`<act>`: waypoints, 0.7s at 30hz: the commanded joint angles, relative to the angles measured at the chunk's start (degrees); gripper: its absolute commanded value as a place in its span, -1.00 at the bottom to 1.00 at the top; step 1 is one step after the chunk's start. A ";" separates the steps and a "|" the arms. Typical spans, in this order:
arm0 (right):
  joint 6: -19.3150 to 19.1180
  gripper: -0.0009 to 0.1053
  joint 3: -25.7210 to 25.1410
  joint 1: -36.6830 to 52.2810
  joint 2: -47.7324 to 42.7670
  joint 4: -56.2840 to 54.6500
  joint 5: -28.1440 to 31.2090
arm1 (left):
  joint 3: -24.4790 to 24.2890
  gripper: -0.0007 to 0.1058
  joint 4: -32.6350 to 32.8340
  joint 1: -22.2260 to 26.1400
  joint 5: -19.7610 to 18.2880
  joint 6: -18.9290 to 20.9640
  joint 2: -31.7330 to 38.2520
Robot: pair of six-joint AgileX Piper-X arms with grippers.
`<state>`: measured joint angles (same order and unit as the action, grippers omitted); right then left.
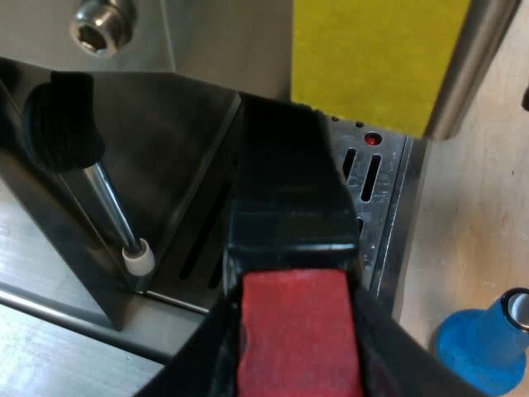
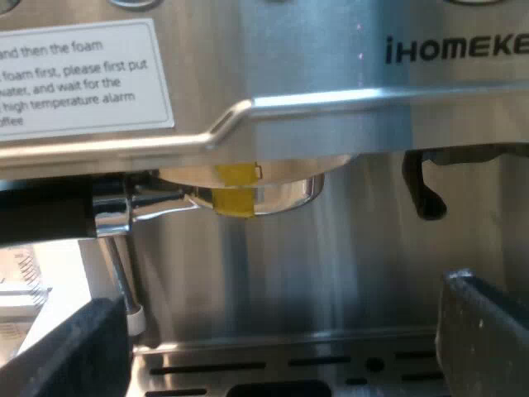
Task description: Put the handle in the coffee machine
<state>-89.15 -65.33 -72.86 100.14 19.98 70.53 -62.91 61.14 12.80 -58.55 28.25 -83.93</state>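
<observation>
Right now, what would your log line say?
left jaws: shut on handle | holder: under machine head | right jaws: open, before tray | tamper: by tray

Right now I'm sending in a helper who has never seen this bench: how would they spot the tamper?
Start at the espresso machine and find the slotted steel drip tray at its foot. Just off that tray's edge, on the pale wooden top, sits the tamper. It is the only bright blue thing there, flared at its base, among steel and black parts.
</observation>
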 commanded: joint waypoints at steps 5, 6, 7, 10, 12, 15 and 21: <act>-0.59 0.46 -0.13 0.64 -0.20 0.36 0.29 | -2.07 -0.96 -0.44 2.34 -10.49 -0.27 2.04; -0.59 0.46 -0.13 0.86 -0.20 0.36 0.00 | -2.07 -0.96 -0.44 2.34 -10.49 -0.27 2.04; -0.73 0.46 -0.13 1.35 -0.20 0.36 -0.14 | -2.07 -0.96 -0.44 2.34 -10.49 -0.27 2.04; -0.74 0.28 -0.13 2.53 -0.20 -0.58 -2.81 | -2.07 -0.96 -0.44 2.34 -9.45 -0.27 2.04; -0.74 0.11 -0.13 3.41 -0.20 -1.70 -4.03 | -2.07 -0.96 -0.44 2.34 -9.18 -0.27 2.04; -0.74 -0.09 -0.13 4.82 0.10 -2.69 -7.00 | -2.07 -0.96 -0.44 2.34 -9.18 -0.27 2.04; -0.74 -0.10 -0.13 6.40 2.67 -2.62 -11.74 | -2.07 -0.96 -0.44 2.34 -9.18 -0.27 2.04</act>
<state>-89.15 -65.33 -66.66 102.30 17.42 59.34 -62.91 61.29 13.02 -58.69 27.91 -83.93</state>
